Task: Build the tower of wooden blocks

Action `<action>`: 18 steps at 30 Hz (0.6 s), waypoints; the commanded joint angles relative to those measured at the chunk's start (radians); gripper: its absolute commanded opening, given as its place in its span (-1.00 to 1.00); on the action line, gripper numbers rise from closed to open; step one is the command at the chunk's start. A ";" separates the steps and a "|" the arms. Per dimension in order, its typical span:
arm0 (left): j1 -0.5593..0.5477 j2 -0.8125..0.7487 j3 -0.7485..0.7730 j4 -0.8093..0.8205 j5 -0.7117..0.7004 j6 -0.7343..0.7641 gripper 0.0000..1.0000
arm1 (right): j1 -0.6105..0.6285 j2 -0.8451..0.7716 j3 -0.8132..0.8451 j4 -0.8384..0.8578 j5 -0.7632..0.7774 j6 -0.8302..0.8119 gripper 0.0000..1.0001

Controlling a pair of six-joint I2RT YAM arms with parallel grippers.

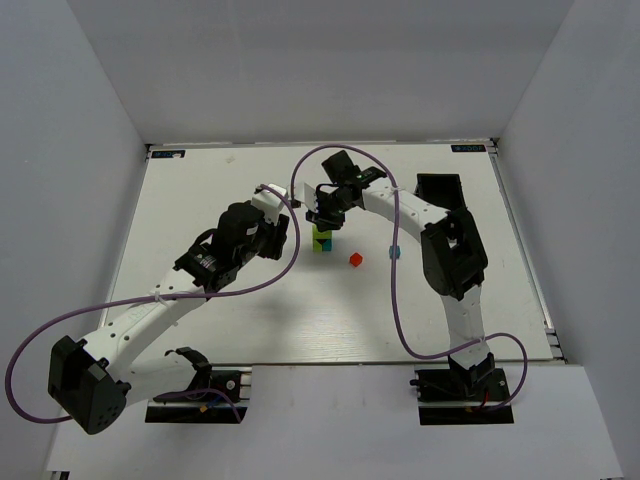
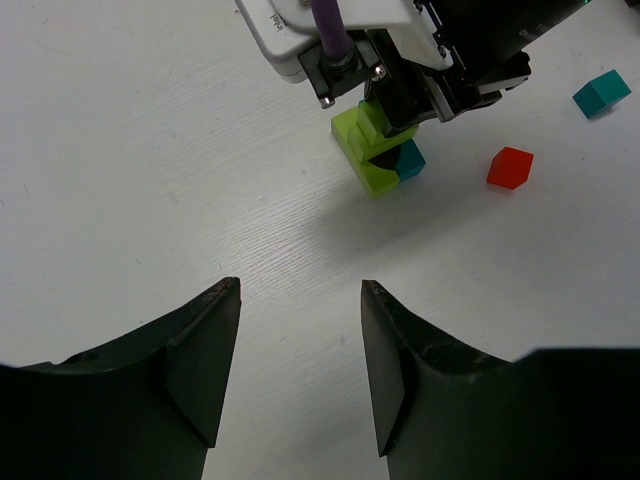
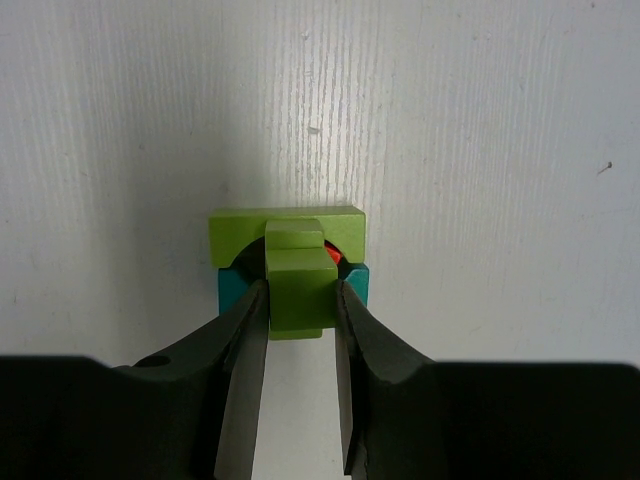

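The wood block tower stands mid-table: lime-yellow and teal blocks, seen from the side in the left wrist view. My right gripper hangs directly over it. In the right wrist view the right gripper is shut on a lime-yellow cube, pads on both its sides. Under the cube I see a wider lime block, a teal block and a sliver of red. My left gripper is open and empty over bare table, short of the tower.
A loose red cube lies right of the tower, also in the left wrist view. A loose teal cube lies further right, also in the left wrist view. White walls enclose the table.
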 commanded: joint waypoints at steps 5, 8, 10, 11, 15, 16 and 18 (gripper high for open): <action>0.006 -0.022 -0.003 0.008 -0.006 0.005 0.24 | 0.007 0.015 0.043 -0.009 0.003 -0.010 -0.88; 0.006 -0.022 -0.003 0.008 -0.006 0.005 0.24 | 0.007 0.016 0.043 -0.010 0.005 -0.008 -0.85; 0.006 -0.022 -0.003 0.008 -0.006 0.005 0.24 | 0.006 0.021 0.040 -0.009 0.005 -0.008 -0.85; 0.006 -0.022 -0.003 0.008 -0.006 0.005 0.24 | 0.004 0.016 0.040 -0.010 0.005 -0.010 -0.81; 0.006 -0.022 -0.003 0.008 -0.006 0.005 0.24 | 0.006 0.018 0.038 -0.007 0.003 -0.008 -0.68; 0.006 -0.022 -0.003 0.008 -0.006 0.005 0.24 | 0.004 0.015 0.037 -0.009 -0.001 -0.008 -0.59; 0.006 -0.022 -0.003 0.008 -0.006 0.005 0.24 | 0.004 0.013 0.034 -0.005 0.000 -0.011 -0.50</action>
